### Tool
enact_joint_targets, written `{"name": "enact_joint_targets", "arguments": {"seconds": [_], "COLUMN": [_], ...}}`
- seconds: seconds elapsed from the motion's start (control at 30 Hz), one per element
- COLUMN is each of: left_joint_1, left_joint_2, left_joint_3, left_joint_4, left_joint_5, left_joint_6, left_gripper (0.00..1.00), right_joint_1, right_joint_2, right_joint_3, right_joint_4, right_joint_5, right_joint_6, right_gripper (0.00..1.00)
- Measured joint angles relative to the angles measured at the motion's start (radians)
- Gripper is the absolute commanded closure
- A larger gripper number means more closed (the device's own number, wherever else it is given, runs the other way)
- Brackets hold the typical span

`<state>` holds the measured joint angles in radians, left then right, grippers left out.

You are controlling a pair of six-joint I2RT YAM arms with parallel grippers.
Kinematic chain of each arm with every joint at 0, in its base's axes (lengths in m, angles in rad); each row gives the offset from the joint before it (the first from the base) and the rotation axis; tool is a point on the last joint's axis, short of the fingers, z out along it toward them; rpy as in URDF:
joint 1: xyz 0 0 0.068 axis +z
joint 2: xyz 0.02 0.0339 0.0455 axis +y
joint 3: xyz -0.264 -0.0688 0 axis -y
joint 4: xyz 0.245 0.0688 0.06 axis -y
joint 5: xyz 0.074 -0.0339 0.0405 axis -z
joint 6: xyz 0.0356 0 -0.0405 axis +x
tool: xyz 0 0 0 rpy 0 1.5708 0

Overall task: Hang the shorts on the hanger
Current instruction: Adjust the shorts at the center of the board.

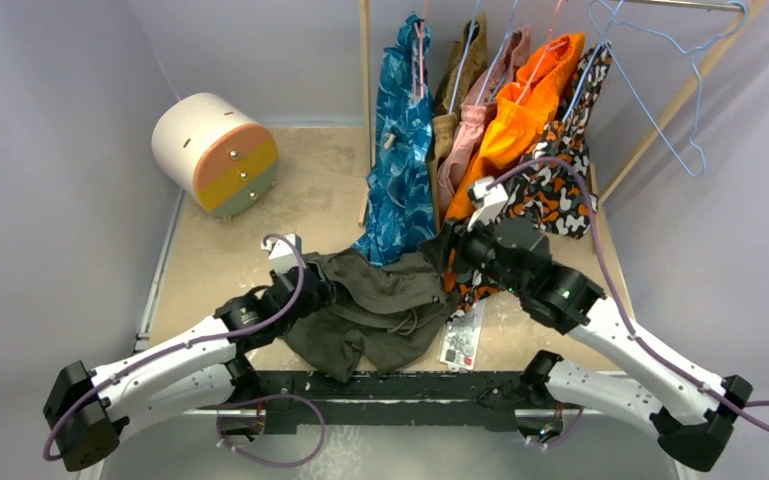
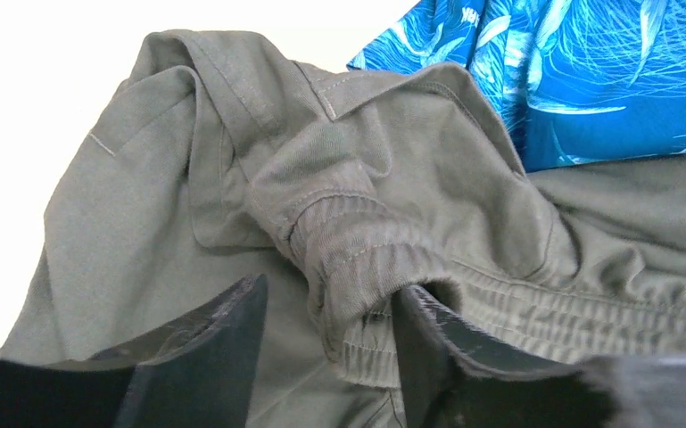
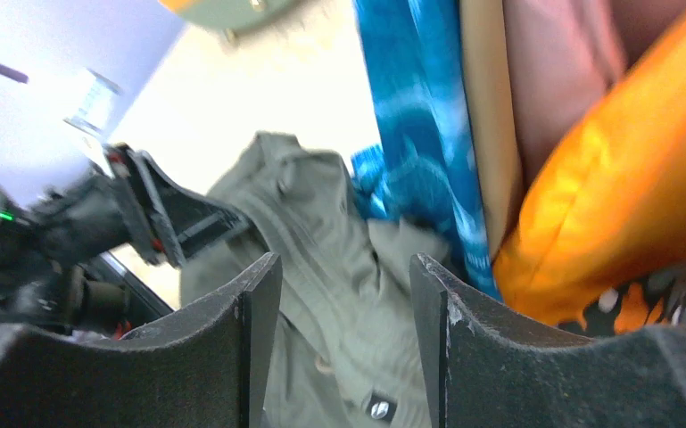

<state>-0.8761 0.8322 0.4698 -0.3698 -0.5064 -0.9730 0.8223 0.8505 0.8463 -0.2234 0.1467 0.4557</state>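
The olive-green shorts (image 1: pixel 380 310) lie crumpled on the table between my two arms. My left gripper (image 1: pixel 315 290) is open at their left edge. In the left wrist view the gathered waistband (image 2: pixel 357 267) bulges between the fingers of the left gripper (image 2: pixel 330 308), and the right finger (image 2: pixel 437 348) is tucked under a fold. My right gripper (image 1: pixel 450 250) is open well above the shorts' right side; its wrist view (image 3: pixel 343 276) shows the shorts (image 3: pixel 321 267) below the gap, untouched. The light-blue wire hanger (image 1: pixel 698 120) hangs empty on the rail at the top right.
Several garments hang on the rack behind the shorts: blue patterned shorts (image 1: pixel 400 150), tan, pink, orange (image 1: pixel 520 120) and a black-orange-white print (image 1: pixel 560 185). A round white drawer box (image 1: pixel 217 153) sits at the back left. A printed card (image 1: pixel 463 335) lies beside the shorts.
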Motion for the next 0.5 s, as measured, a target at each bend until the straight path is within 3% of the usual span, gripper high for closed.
{"name": "enact_joint_targets", "arguments": {"seconds": [0.2,0.5], "left_joint_1": [0.000,0.000], "left_joint_2": [-0.069,-0.144], "left_joint_3": [0.056,0.246], "left_joint_4": [-0.075,-0.201], "left_joint_5": [-0.007,-0.035], "left_joint_6": [-0.003,0.074], "left_gripper": [0.31,0.26], "right_joint_1": [0.000,0.000], "right_joint_2": [0.061,0.148], "right_joint_3": [0.296,0.508], "right_joint_4": [-0.065,-0.032], "right_joint_5": [0.016,0.100], "right_joint_6": [-0.127,-0.320], "right_gripper": [0.40,0.40]}}
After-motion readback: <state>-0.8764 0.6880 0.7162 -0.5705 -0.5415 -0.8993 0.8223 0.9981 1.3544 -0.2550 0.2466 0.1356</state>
